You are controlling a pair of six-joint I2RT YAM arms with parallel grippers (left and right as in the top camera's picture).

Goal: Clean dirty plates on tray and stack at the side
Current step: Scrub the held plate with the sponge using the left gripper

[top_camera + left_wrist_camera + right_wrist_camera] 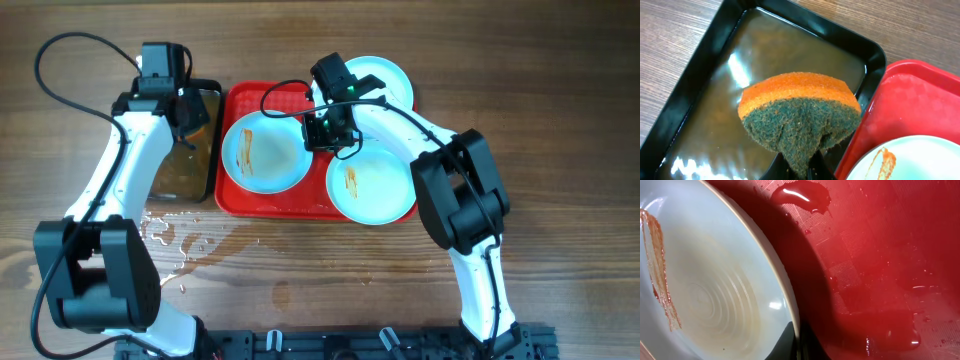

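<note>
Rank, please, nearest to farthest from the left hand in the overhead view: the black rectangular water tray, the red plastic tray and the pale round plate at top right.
1. Black rectangular water tray, under the left hand.
2. Red plastic tray, alongside.
3. Pale round plate, far right.

A: Plate positions relative to the right pincer [332,133]?
B: On the tray [236,100]: first plate [263,152] left of it, second plate [372,183] right, nearer the base, third plate [385,82] beyond it.
A: Left pincer [800,170]?
B: Holds the sponge [800,112] over the water tray [687,82], on the counter [560,80] just left of the tray.
</note>
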